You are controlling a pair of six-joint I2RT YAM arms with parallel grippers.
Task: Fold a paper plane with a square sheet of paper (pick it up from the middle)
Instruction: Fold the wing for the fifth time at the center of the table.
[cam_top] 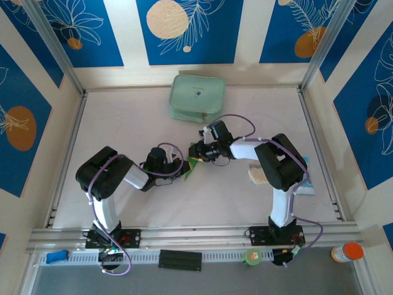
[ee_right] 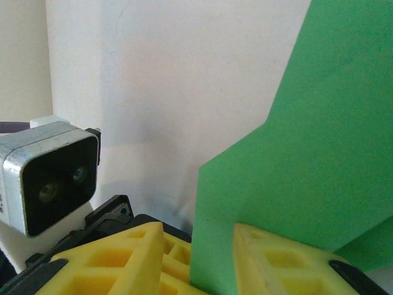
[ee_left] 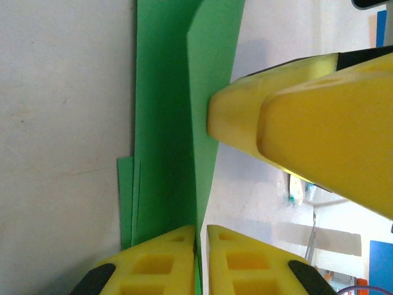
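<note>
In the middle of the desk (cam_top: 135, 123), the two hands meet at the green paper (cam_top: 191, 165). The paper is partly folded and lies well in front of the pale mint pouch (cam_top: 196, 97) at the far side. The left hand (cam_top: 179, 167) comes in from the left. In its wrist view its yellow fingers (ee_left: 153, 261) are narrow, almost together, with the paper's edge caught in the slit between them. Layered folds of the paper run away from them along the desk. The right hand (cam_top: 198, 152) reaches in from the right, and one fingertip (ee_left: 230, 120) touches a lighter flap of the paper. In its own wrist view its fingers (ee_right: 276, 264) stand partly apart with the paper rising between them. I cannot tell whether they pinch it.
</note>
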